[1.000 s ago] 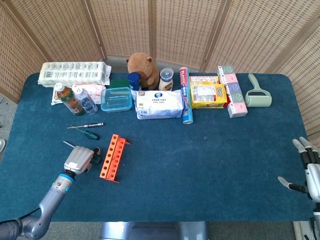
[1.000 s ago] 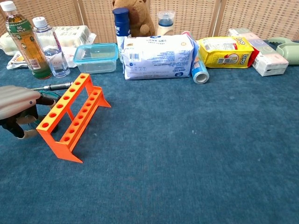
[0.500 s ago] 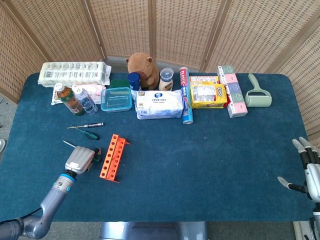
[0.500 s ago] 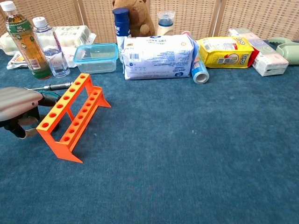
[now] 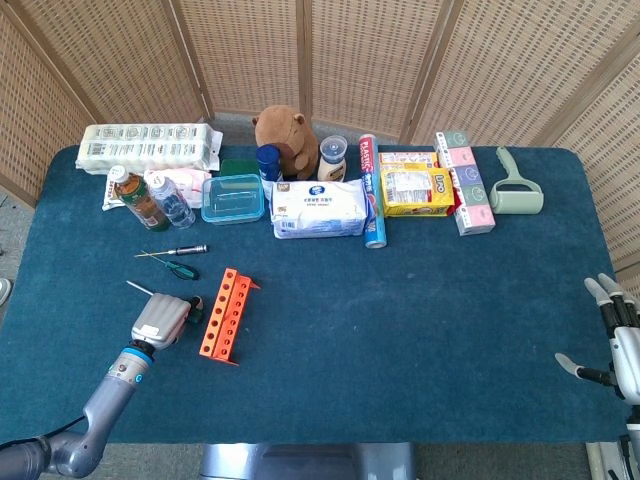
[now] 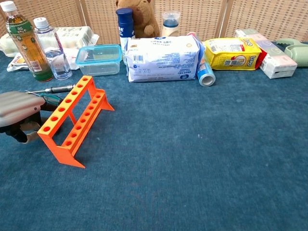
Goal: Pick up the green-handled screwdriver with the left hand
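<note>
The green-handled screwdriver (image 5: 179,269) lies on the blue cloth, its thin shaft pointing far-left. In the chest view its handle (image 6: 50,98) and part of its shaft show, between my left hand and the orange rack. My left hand (image 5: 160,320) (image 6: 17,109) hovers low just near of it, palm down with its fingers hanging toward the cloth, and another green-handled screwdriver shows in its grip. A second thin shaft (image 5: 138,288) sticks out from under the hand's far-left side. My right hand (image 5: 614,345) stays at the table's near right edge, fingers spread and empty.
An orange holed rack (image 5: 224,314) (image 6: 72,120) stands right beside the left hand. A black-handled screwdriver (image 5: 184,249) lies just beyond the green one. Two bottles (image 5: 150,200), a clear box (image 5: 232,198), a wipes pack (image 5: 320,208) and cartons line the back.
The left hand has barely moved; the chest view looks much the same. The screwdrivers and the right hand have not moved.
</note>
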Tool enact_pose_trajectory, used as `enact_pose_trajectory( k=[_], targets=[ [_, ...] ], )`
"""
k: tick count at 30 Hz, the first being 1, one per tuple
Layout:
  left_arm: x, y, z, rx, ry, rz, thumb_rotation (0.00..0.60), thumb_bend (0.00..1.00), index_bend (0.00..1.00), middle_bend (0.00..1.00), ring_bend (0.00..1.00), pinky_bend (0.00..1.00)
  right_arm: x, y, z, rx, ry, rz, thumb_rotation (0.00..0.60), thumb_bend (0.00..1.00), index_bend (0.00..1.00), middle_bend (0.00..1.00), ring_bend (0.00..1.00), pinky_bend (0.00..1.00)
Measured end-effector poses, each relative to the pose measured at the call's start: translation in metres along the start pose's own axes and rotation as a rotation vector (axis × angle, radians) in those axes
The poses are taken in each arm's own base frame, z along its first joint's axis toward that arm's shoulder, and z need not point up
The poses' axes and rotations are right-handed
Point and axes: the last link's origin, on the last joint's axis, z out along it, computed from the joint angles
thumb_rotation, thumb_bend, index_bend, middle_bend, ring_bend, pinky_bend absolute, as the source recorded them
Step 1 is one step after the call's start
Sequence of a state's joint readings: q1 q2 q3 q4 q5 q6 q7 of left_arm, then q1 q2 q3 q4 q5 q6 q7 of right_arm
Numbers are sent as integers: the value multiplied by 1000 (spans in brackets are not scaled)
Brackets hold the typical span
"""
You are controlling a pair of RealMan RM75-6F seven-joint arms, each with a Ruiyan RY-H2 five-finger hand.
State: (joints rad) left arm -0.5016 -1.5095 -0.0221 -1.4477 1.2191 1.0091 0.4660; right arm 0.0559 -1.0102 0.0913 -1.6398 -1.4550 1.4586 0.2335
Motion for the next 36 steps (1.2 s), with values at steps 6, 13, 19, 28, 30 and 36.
enact_pose_trajectory(
  k=[6, 13, 19, 28, 30, 36],
  targets=[
    [1, 0, -1, 3, 3, -4, 600, 471, 495, 943, 874, 994, 0, 0, 0, 0, -1, 3, 600, 171, 34, 0, 0, 0],
    [12, -2, -8, 5, 40, -20, 600, 488, 497, 943, 875, 993, 0, 0, 0, 2, -3, 6, 600, 170, 34, 0, 0, 0],
    [28, -11, -20, 11, 76, -36, 600, 492, 498, 943, 874, 993, 0, -1, -1, 4, -7, 7, 600, 170, 34, 0, 0, 0],
    [61, -17, -42, -3, 150, -111, 600, 492, 500, 943, 875, 994, -1, -1, 0, 4, -11, 6, 600, 170, 34, 0, 0, 0],
    [70, -17, -49, -15, 169, -144, 600, 492, 503, 943, 874, 993, -1, -2, -1, 5, -11, 4, 600, 170, 34, 0, 0, 0],
    [100, -19, -73, -80, 242, -277, 600, 492, 506, 943, 874, 993, -3, -2, -1, 6, -16, -3, 600, 170, 34, 0, 0, 0]
  ],
)
